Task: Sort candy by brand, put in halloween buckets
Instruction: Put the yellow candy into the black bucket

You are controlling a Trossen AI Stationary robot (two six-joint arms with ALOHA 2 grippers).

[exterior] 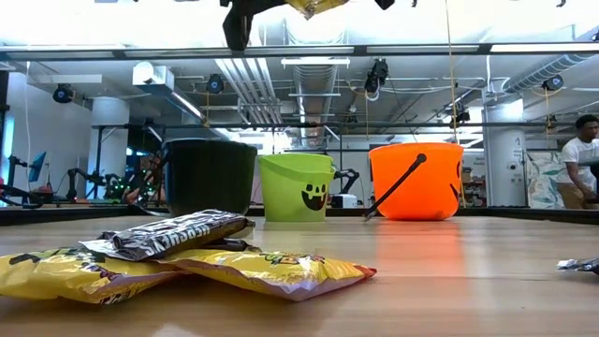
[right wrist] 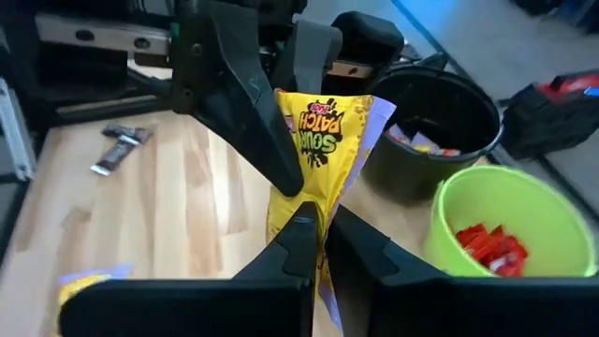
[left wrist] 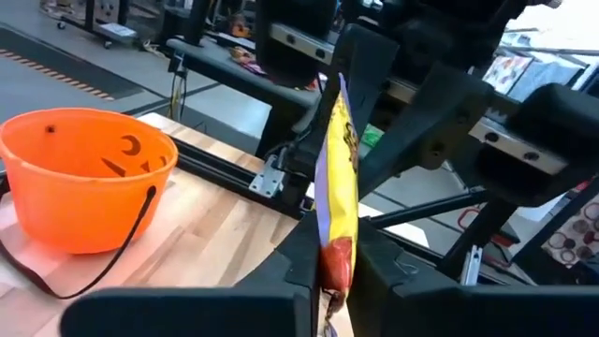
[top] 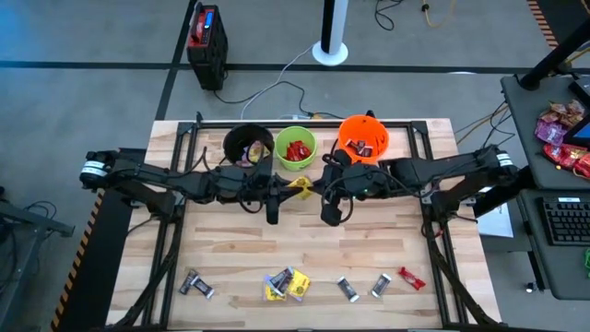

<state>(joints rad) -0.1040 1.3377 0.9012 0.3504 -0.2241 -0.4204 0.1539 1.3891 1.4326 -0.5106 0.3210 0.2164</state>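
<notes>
A yellow Sour Patch packet (top: 300, 185) hangs in the air over the middle of the table, between both grippers. My left gripper (top: 288, 187) comes at it from the left and my right gripper (top: 316, 188) from the right, and each is shut on it. Behind stand the black bucket (top: 247, 146), the lime green bucket (top: 295, 148) holding red bars, and the orange bucket (top: 363, 138) holding dark bars. More candy (top: 286, 285) lies along the near edge. In the low view the packet (exterior: 314, 7) shows high above the table. My left gripper pinches the packet's red-tinted end (left wrist: 335, 264) between its two fingers, coming level from the table's left. The packet stands edge-on beyond the fingers, lifted clear of the table. My right gripper pinches the packet's opposite end (right wrist: 301, 217), below the printed name, between its two fingers, coming slanting down from the table's right. The packet's printed face shows beyond the fingers, clear of the wood.
Along the near edge lie a dark bar (top: 196, 284), two silver bars (top: 348, 290) (top: 381, 285) and a red bar (top: 411, 278). Bare wood lies between the grippers and that row. A side table with bags (top: 564, 129) stands off to the right.
</notes>
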